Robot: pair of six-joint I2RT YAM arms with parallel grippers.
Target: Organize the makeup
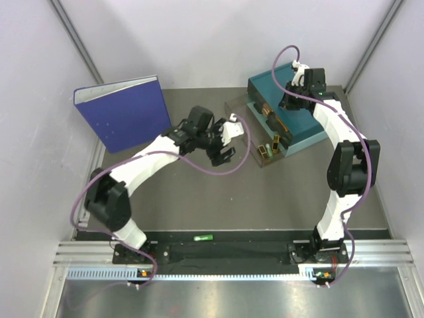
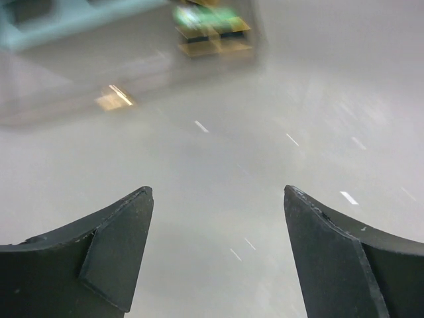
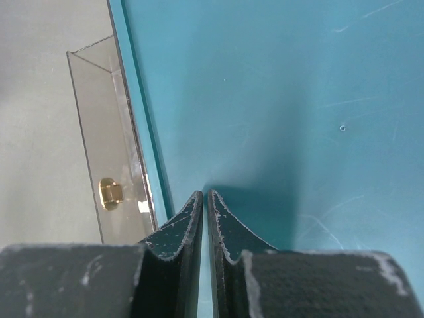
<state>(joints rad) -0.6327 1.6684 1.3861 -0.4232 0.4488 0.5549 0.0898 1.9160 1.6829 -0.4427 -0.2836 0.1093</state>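
Two gold-and-black cases (image 1: 264,150) (image 1: 275,142) sit at the near end of a clear drawer (image 1: 246,122) pulled out of the teal drawer box (image 1: 301,122). My left gripper (image 1: 232,140) is open and empty, just left of the drawer. In the left wrist view its fingers (image 2: 119,252) stand wide apart over bare table, with the cases (image 2: 213,36) blurred far ahead and something green on them. My right gripper (image 1: 291,99) is shut and empty over the box top (image 3: 285,99). The tube, bottles and capsules are not clearly in view.
A large blue binder (image 1: 122,112) stands at the back left. The clear drawer has a gold knob (image 3: 110,193) on its front. Grey walls close in the table on three sides. A metal rail (image 1: 225,255) runs along the near edge.
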